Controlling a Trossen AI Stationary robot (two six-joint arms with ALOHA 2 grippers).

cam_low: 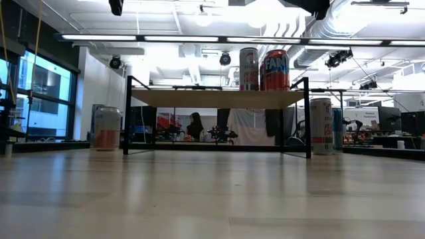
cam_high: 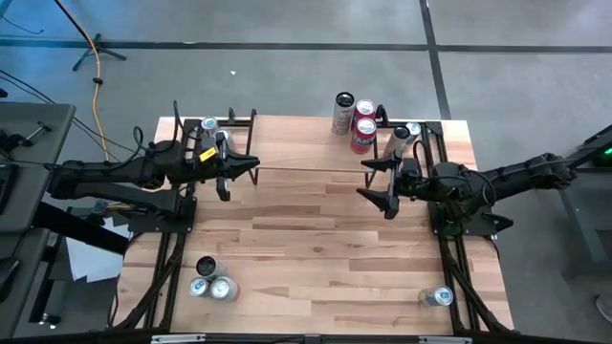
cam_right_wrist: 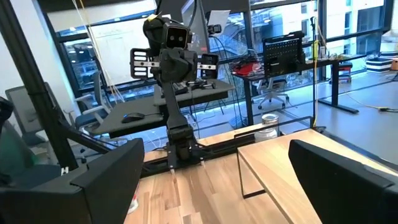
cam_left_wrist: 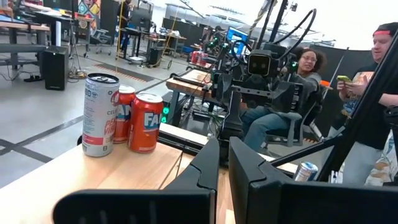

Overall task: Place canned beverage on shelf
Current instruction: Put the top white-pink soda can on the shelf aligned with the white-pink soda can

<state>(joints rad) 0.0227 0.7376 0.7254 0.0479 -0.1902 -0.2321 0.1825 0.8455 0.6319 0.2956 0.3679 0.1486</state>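
The shelf [cam_high: 316,143] is seen along the far edge of the table [cam_high: 316,258], its light plank top carried on thin black legs. Three cans are stood on it toward the right end: a tall white can [cam_high: 343,113] and two red cans [cam_high: 363,129], all upright and close together. In the low view the white can [cam_low: 249,69] and a red can [cam_low: 275,70] are shown on top of the plank.

The left gripper [cam_high: 251,167] is held over the shelf's left part with its fingers pressed together and nothing between them; the three cans are placed well off toward the other end. The right gripper [cam_high: 368,179] is held just in front of the shelf's right part, its fingers spread wide and empty, with the red cans near it, slightly behind.

Other cans are found on the table: three at the near left corner [cam_high: 210,282], one at the near right [cam_high: 440,297], two at each far corner beside the shelf [cam_high: 209,126] [cam_high: 402,136].
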